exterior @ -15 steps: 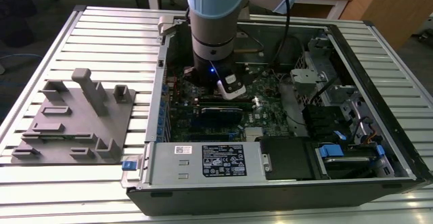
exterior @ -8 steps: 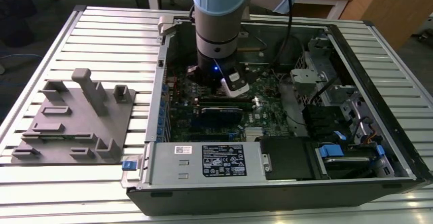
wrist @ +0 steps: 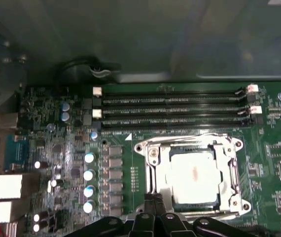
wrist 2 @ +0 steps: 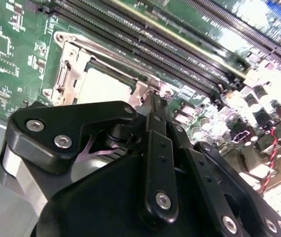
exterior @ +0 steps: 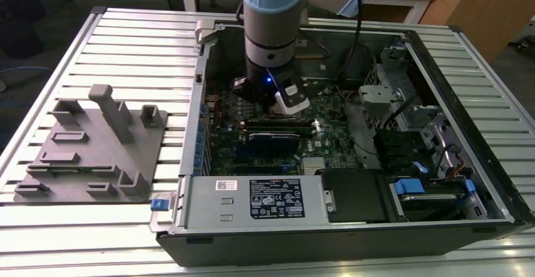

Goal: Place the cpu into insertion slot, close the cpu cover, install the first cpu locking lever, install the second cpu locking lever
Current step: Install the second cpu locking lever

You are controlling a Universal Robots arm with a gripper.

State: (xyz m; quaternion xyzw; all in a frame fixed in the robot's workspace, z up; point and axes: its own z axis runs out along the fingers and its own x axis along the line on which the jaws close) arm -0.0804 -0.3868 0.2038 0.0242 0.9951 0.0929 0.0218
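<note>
With the cpu (wrist: 193, 177) seated under the cpu cover (wrist: 194, 148), the gripper (wrist: 154, 201), fingertips together, seemingly presses the thin, springy locking lever (wrist: 153, 190), best handled at its tip.

Exterior view: high, angled down, set well back, takes in whole open computer case (exterior: 334, 133) on slatted table (exterior: 109, 227), arm (exterior: 272, 26) reaching in. First wrist view: close above motherboard (wrist: 130, 163), facing insertion slot (wrist: 194, 175). Second wrist view: closer, low and oblique, apparently past gripper (wrist 2: 153, 98). Both wrist views share slot (wrist 2: 101, 81).
</note>
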